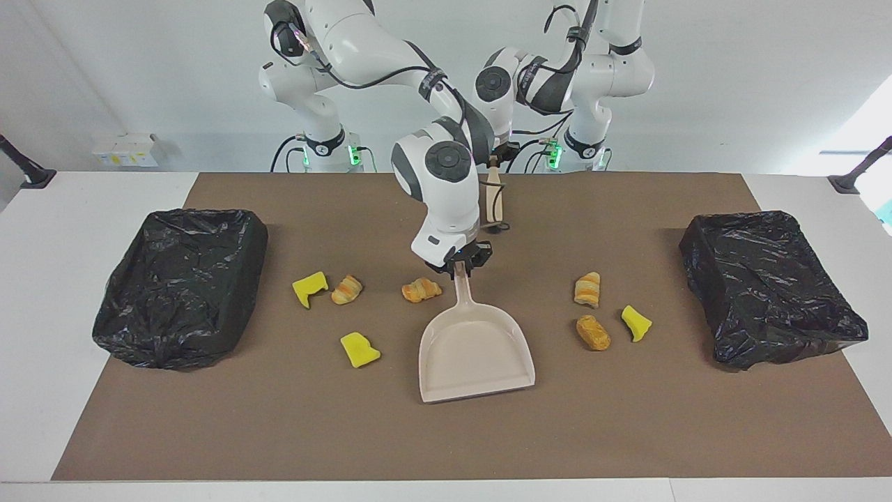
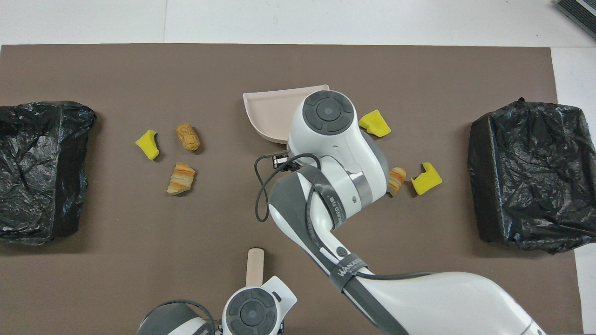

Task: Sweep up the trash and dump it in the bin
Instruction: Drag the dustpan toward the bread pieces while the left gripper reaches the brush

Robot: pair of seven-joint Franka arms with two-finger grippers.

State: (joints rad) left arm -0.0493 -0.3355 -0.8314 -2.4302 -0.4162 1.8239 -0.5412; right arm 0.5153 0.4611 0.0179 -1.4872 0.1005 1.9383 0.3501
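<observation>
Your right gripper (image 1: pixel 460 265) is clamped on the handle of the beige dustpan (image 1: pixel 476 352), whose pan is held just above the brown mat (image 1: pixel 446 432) at mid-table. The left gripper (image 1: pixel 493 162) waits near the robots, closed on a pale brush handle (image 2: pixel 254 267). You look to be setting the pan up for sweeping; nothing lies in it yet. Four pieces of trash sit toward the right arm's end, a croissant toy (image 1: pixel 421 289) just beside the pan, and three toward the left arm's end, including a yellow chunk (image 1: pixel 635 323). Next you need the pan's lip facing a cluster and the brush brought down. Black-lined bins (image 1: pixel 182 286) flank the mat; white walls surround.
</observation>
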